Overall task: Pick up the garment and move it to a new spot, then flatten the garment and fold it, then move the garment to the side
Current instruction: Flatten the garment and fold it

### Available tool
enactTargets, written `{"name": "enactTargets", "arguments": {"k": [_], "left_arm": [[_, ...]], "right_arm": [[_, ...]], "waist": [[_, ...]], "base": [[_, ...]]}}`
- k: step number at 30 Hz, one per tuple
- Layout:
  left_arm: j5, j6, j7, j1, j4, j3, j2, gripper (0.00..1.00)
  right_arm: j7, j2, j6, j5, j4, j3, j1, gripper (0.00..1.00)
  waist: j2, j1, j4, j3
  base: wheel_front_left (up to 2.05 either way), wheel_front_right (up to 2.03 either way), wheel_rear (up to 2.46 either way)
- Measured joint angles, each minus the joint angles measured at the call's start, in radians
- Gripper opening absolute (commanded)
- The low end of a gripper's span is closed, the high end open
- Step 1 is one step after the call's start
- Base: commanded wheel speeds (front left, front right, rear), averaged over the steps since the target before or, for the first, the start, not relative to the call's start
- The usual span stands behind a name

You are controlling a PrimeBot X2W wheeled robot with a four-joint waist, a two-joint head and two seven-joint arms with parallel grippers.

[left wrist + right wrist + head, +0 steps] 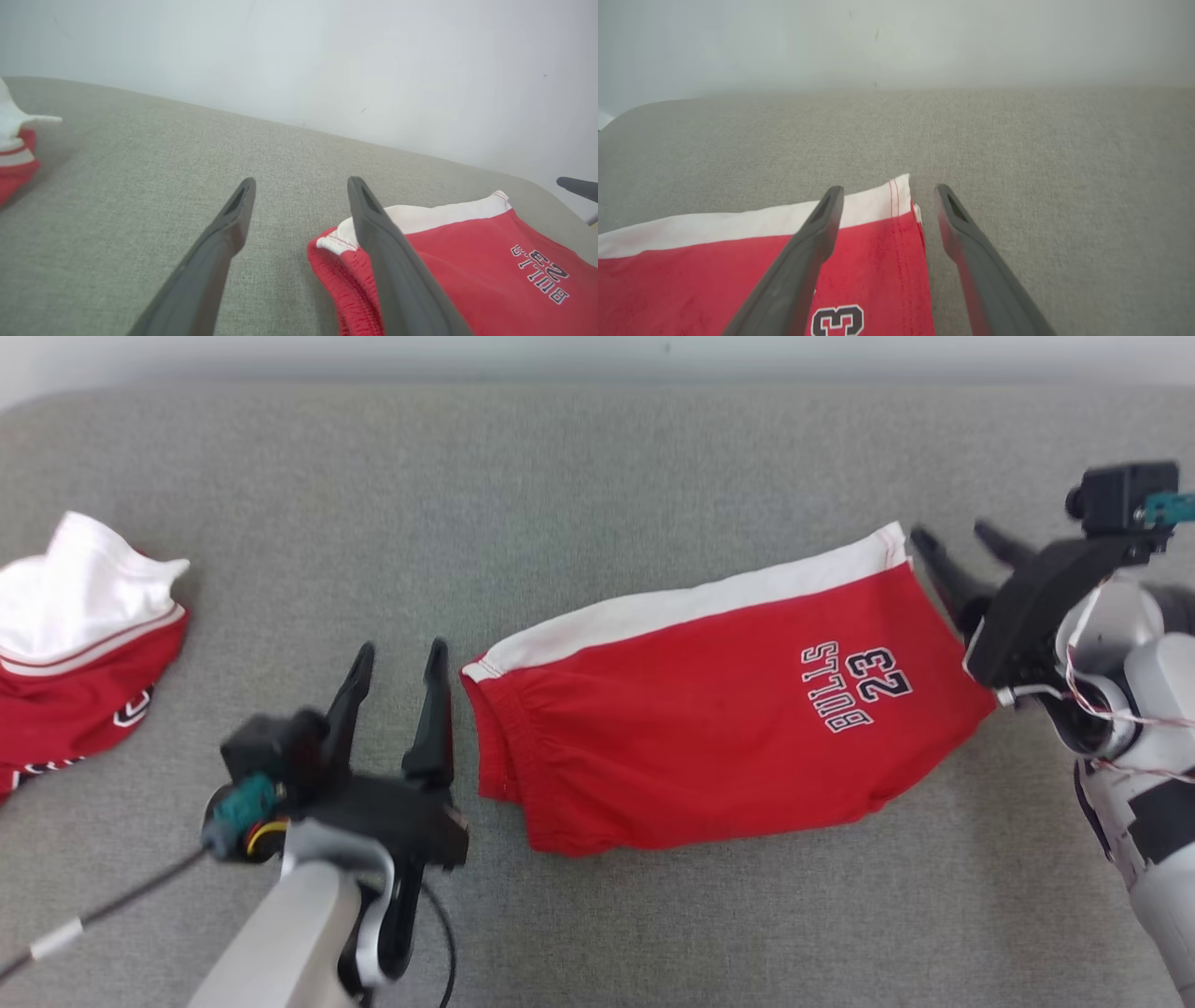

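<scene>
While jaws gape, left gripper (401, 648) beside garment (709, 719)

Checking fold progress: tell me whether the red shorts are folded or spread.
Folded: shorts lie flat, doubled, two layers of waistband stacked at their left end.

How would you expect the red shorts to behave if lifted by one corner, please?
The red shorts would probably droop limply, being thin cloth lying flat. Pushed, they would likely bunch on the textured grey surface rather than slide.

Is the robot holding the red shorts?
No, the left gripper and right gripper stand open and empty at the ends of the red shorts.
</scene>
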Motion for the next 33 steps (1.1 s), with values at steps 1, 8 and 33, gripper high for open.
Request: {"name": "enactTargets", "arguments": {"k": [1,8,33], "left_arm": [[0.033,0.017,-0.012,0.018,-0.011,-0.003,0.012,1.00],[0.258,0.110,-0.034,0.184,-0.185,0.037,0.039,1.00],[0.519,0.034,-0.034,0.461,-0.255,0.191,-0.055,1.00]], "right_arm": [[0.036,0.002,0.000,0.005,0.009,-0.013,0.011,1.00],[0.213,0.025,0.000,-0.010,0.044,-0.140,0.101,1.00],[0.369,0.226,0.000,-0.400,0.061,-0.458,0.124,1.00]], "waist": [[-0.0001,-0.0001,-0.001,-0.011],[-0.0002,-0.0002,0.001,-0.084],[-0.0002,-0.0001,0.082,-0.040]], "base": [[0.00,0.00,0.00],[0.00,0.00,0.00],[0.00,0.00,0.00]]}}
